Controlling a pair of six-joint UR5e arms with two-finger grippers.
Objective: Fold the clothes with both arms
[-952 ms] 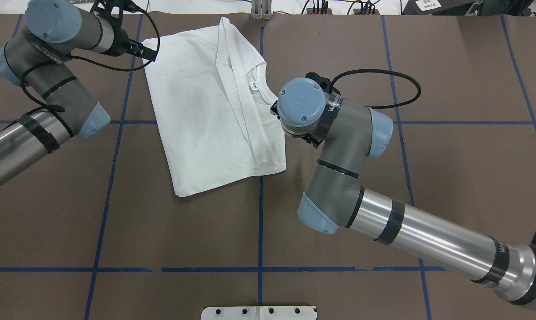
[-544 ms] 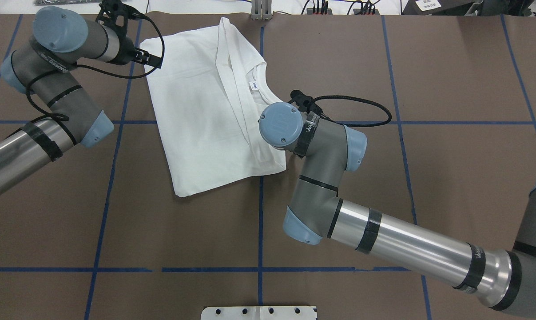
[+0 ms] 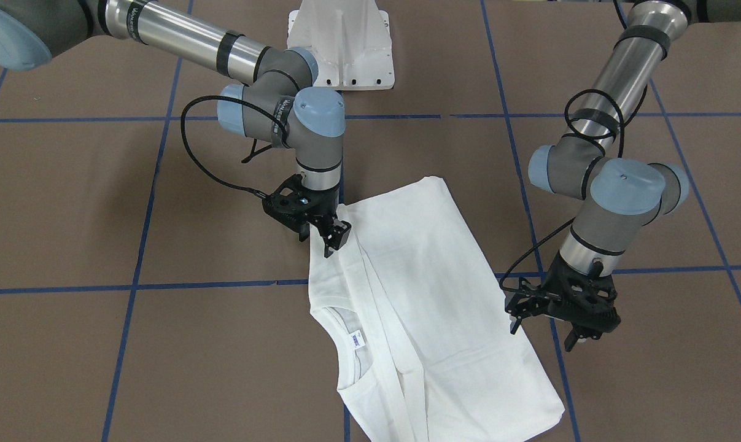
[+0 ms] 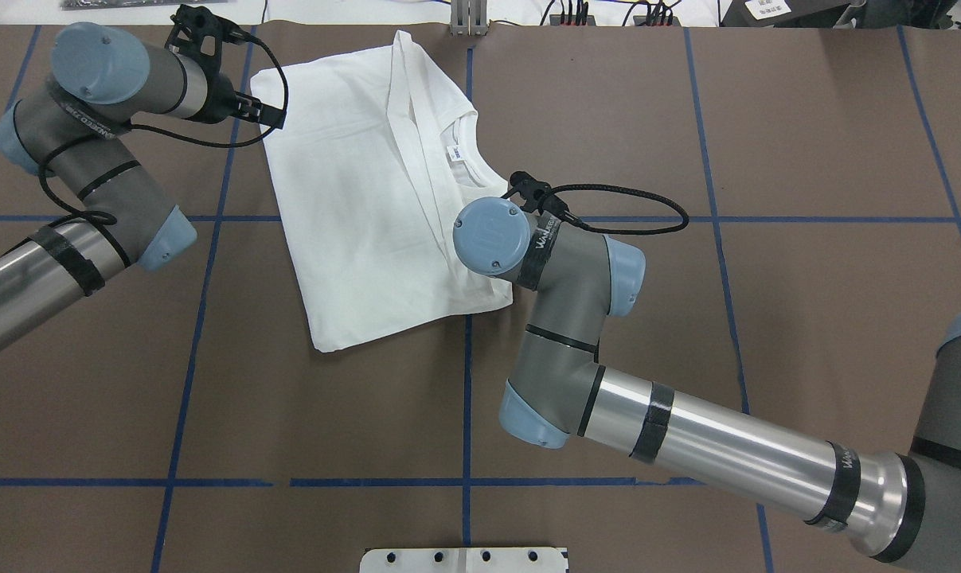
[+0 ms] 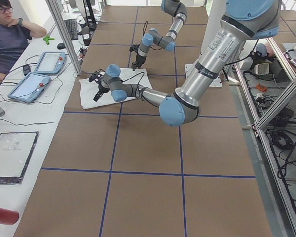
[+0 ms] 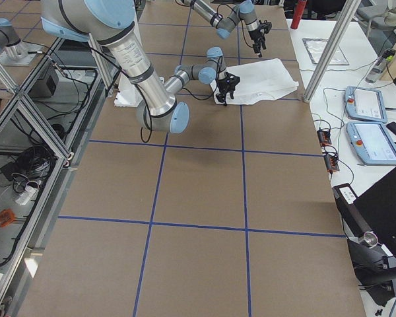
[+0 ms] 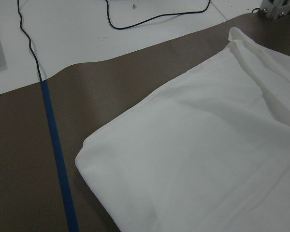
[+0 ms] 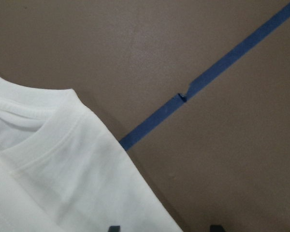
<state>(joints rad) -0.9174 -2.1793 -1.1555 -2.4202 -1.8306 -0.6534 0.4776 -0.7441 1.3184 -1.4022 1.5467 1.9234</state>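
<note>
The clothes, one white shirt (image 4: pixel 353 199), lie folded lengthwise on the brown table with the collar and neck label (image 4: pixel 454 153) facing up. My left gripper (image 4: pixel 271 113) hangs open just off the shirt's far left corner, touching nothing (image 3: pixel 542 331). My right gripper (image 3: pixel 336 239) is partly closed at the shirt's right edge, near its shoulder. In the right wrist view both fingertips (image 8: pixel 113 228) stand apart over the shirt (image 8: pixel 48 183) and bare table. From overhead the right wrist hides that gripper. The left wrist view shows the shirt's corner (image 7: pixel 208 159).
Blue tape lines (image 4: pixel 466 382) grid the brown table. The white pedestal base (image 3: pixel 339 43) sits at the robot's side. A black cable loops off the right wrist (image 4: pixel 623 211). A person (image 5: pixel 10 34) sits beyond the far table edge beside tablets (image 5: pixel 32 86).
My right arm has swung down along the shirt's right edge, from beside the collar toward the robot. The left gripper shifted only slightly at the far left corner. The shirt has not moved.
</note>
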